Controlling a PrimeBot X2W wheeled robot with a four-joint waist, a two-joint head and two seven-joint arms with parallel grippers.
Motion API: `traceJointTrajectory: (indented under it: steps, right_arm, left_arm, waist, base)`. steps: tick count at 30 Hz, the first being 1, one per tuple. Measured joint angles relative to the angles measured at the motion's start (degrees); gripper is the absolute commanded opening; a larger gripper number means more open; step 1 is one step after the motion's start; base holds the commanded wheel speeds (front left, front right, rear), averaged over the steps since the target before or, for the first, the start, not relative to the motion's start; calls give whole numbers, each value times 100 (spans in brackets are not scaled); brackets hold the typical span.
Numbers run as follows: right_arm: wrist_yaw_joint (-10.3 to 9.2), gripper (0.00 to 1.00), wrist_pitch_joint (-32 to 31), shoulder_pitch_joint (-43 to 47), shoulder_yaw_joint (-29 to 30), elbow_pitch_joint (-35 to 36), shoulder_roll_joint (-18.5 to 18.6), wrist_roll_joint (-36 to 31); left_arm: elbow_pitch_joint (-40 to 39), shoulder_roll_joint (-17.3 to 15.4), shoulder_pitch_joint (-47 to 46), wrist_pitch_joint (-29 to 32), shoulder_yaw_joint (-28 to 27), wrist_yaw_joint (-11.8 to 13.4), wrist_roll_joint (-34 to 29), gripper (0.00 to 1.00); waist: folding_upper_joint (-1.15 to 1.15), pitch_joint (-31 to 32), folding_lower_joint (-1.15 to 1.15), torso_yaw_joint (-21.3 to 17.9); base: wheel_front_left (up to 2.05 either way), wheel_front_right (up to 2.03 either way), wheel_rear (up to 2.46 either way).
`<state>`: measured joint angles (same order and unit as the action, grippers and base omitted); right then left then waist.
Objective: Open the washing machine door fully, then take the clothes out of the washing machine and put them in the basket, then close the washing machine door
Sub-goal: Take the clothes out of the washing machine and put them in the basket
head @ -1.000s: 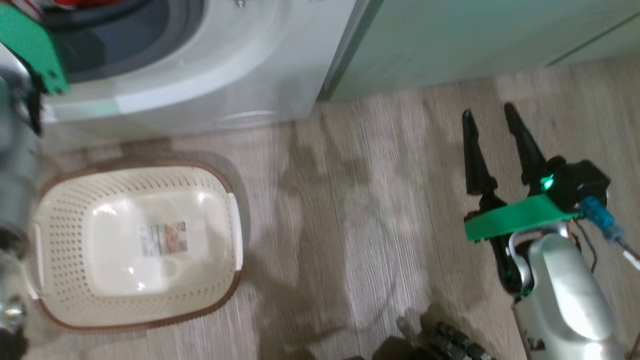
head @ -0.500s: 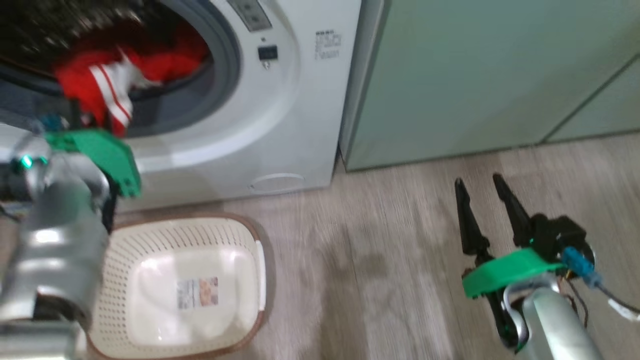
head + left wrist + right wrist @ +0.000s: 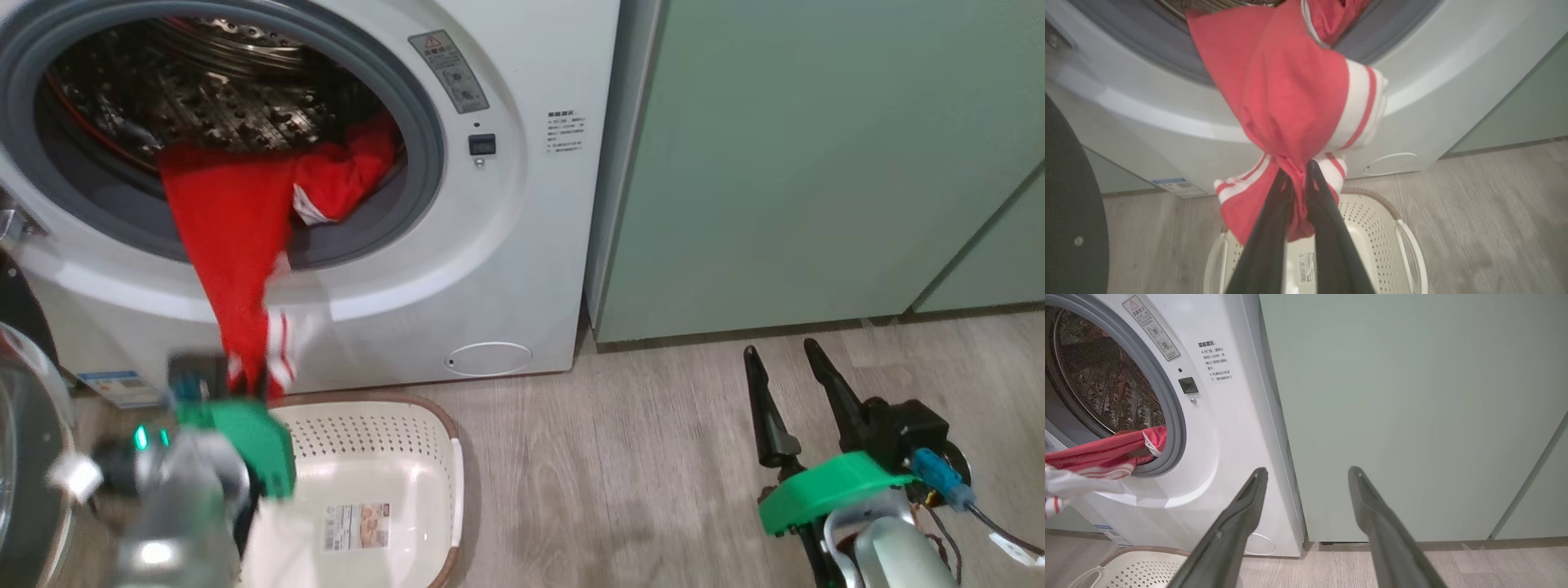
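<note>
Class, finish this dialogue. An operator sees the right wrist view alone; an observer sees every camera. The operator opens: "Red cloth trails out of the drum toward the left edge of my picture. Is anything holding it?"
Observer: Yes. The left hand is shut on the clothes, pinching a bunched fold between its fingers.
Operator: Where is that hand relative to the basket?
Observer: Just above the basket, by its rim on the washer side, so the pinched end hangs over it.
Operator: And the door?
Observer: The washing machine door stands swung open on the robot's left of the drum.
</note>
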<state>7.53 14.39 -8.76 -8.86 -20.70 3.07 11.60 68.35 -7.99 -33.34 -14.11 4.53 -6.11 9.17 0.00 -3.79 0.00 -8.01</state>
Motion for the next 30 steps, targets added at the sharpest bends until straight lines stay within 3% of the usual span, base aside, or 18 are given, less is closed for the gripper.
traceJointTrajectory:
  steps: [6,15,30]
  right_arm:
    - [0,100,0,82,5,3,1,0]
    - [0,100,0,56,-68,10,2,1]
    - [0,100,0,-215,-59,85,15,0]
  left_arm:
    - [-307,77,864,179,108,-47,116,0]
    - [-544,67,1182,822,312,-98,172,0]
    - [198,62,1241,1379,588,-101,331,0]
  waist:
    - [0,39,0,78]
    - [0,-144,0,33]
    - [0,-638,0,-168]
  base:
    - [0,0,0]
    - [0,0,0]
    - [0,0,0]
